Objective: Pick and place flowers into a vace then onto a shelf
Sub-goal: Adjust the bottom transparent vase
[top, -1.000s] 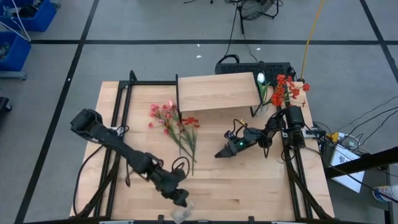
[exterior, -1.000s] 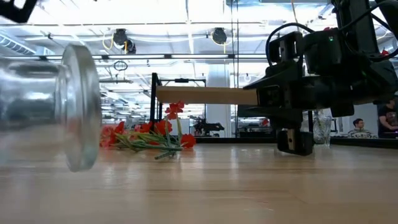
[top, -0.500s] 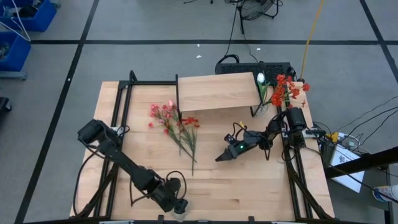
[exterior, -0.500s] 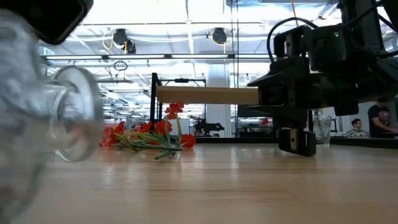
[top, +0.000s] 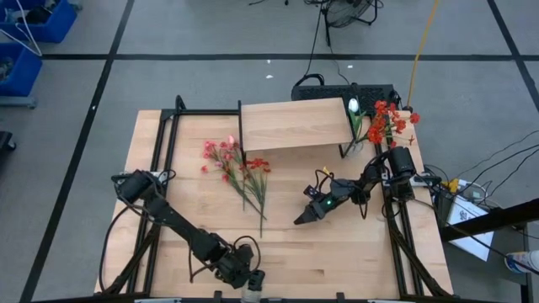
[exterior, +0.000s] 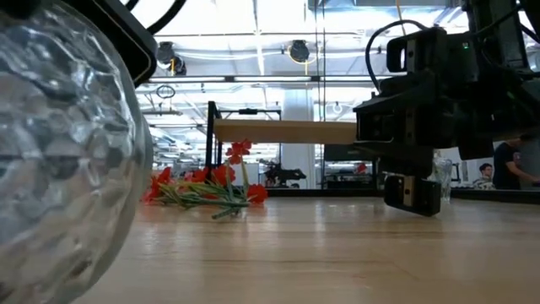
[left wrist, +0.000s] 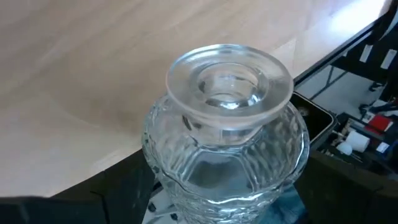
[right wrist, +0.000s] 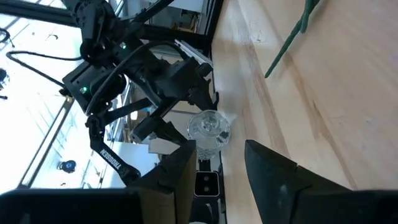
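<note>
My left gripper [top: 249, 284] is clamped on the vase [left wrist: 227, 155] at the table edge, readying it for flowers [top: 240, 172]; my right gripper [top: 301, 219] hovers, fingers apart.

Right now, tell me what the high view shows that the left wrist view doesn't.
Only the high view shows the shelf, the loose flowers lying on the table, a second bunch standing beside the shelf, and the right gripper low over the wood. Only the left wrist view shows the glass vase's round open mouth and faceted body close up. Both show the vase at the table's near edge, held by the left gripper.
</note>
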Robot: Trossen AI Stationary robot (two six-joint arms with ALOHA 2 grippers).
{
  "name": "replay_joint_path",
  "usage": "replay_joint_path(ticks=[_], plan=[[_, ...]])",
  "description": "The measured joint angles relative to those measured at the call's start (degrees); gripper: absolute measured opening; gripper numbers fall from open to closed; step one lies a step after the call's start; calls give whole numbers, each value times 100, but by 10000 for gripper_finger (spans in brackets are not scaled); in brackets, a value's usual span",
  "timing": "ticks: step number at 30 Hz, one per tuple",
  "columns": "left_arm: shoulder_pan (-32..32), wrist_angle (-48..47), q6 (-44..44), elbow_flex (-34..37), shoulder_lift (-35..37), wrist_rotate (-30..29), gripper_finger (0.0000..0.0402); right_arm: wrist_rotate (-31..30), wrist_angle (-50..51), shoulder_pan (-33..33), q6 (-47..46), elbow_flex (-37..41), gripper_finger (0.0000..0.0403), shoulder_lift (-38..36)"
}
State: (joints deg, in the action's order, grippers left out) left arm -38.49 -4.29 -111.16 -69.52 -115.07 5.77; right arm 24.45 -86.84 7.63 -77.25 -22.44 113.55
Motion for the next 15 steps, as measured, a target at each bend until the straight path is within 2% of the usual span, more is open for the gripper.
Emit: replay_joint_path(ticks=[8, 12, 15], plan=[[239, 463, -49, -4, -359, -380, 345, -2, 8, 1, 174, 4, 130, 3], [502, 24, 8, -29, -355, -42, 345, -13, 12, 1, 242, 4, 130, 5], [756, -355, -229, -45, -320, -58, 344, -13, 12, 1, 299, 4, 130, 5]])
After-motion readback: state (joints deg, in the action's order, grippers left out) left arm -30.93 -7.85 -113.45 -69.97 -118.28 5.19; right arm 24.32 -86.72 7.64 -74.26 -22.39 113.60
